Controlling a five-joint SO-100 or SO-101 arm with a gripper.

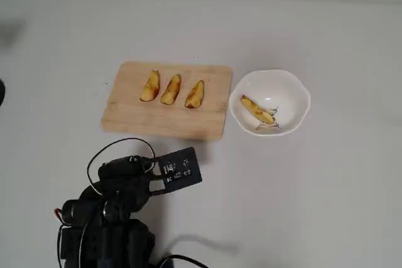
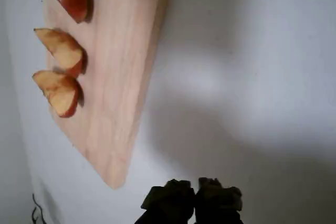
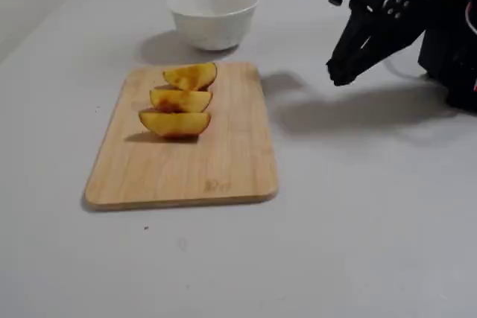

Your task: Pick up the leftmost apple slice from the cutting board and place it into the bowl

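In the overhead view the cutting board (image 1: 166, 120) carries three apple slices in a row. The leftmost apple slice (image 1: 149, 86) is the one closest to the camera in the fixed view (image 3: 175, 123). Right of the board, the white bowl (image 1: 301, 95) holds another slice (image 1: 257, 111). My gripper (image 3: 339, 72) hangs shut and empty over bare table beside the board's far end. In the wrist view its dark fingertips (image 2: 173, 200) meet at the bottom edge (image 2: 195, 203), with the board (image 2: 121, 77) and its slices at upper left.
The folded arm (image 1: 119, 205) with its loose cables fills the lower left of the overhead view. The bowl (image 3: 212, 16) stands just past the board's far end in the fixed view. Bare grey table lies around the board and bowl.
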